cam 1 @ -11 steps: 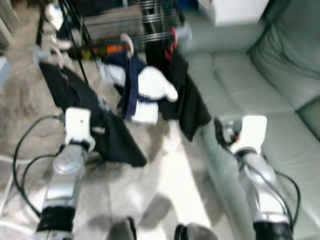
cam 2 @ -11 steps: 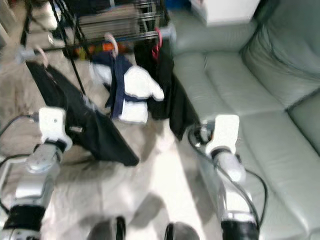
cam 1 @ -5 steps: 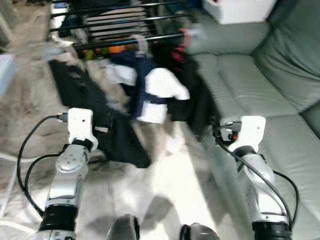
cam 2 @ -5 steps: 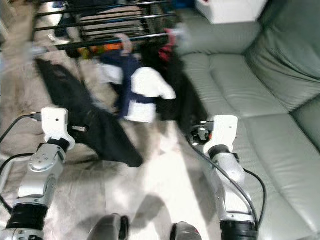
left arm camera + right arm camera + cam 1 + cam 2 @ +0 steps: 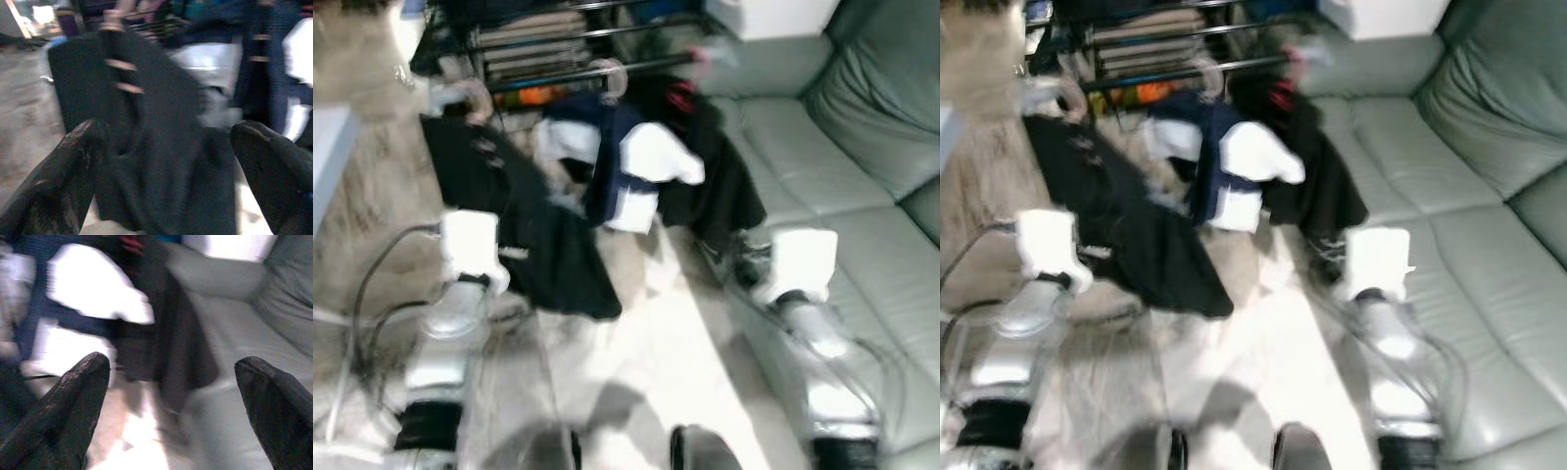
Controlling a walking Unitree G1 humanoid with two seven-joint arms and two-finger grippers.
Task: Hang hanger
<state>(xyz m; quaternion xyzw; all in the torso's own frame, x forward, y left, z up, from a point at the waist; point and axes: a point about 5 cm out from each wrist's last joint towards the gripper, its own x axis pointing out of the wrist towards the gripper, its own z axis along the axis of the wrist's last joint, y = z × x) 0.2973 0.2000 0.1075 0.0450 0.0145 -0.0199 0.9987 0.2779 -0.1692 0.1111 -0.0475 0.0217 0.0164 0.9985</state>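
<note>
Three garments hang from the dark rail of a clothes rack [image 5: 597, 70] in the blurred left eye view: a black garment [image 5: 524, 230] on the robot's left, a navy-and-white top [image 5: 631, 176] on a pale hanger [image 5: 610, 76] in the middle, and another black piece [image 5: 720, 191] with a red hanger [image 5: 680, 96] on the right, beside a grey-green sofa [image 5: 847, 186]. Both silver arms reach forward over the pale floor [image 5: 646, 362], the left arm [image 5: 460, 304] before the black garment, the right arm [image 5: 803, 313] at the sofa's edge. The right eye view gives the same layout, equally blurred. In the left wrist view the left gripper [image 5: 168, 161] has its two black fingers spread wide with nothing between them, aimed at the black garment with its row of pale buttons [image 5: 122, 76]. In the right wrist view the right gripper [image 5: 171, 401] is likewise spread wide and empty, facing the navy-and-white top, the dark hanging piece and the sofa cushion.
</note>
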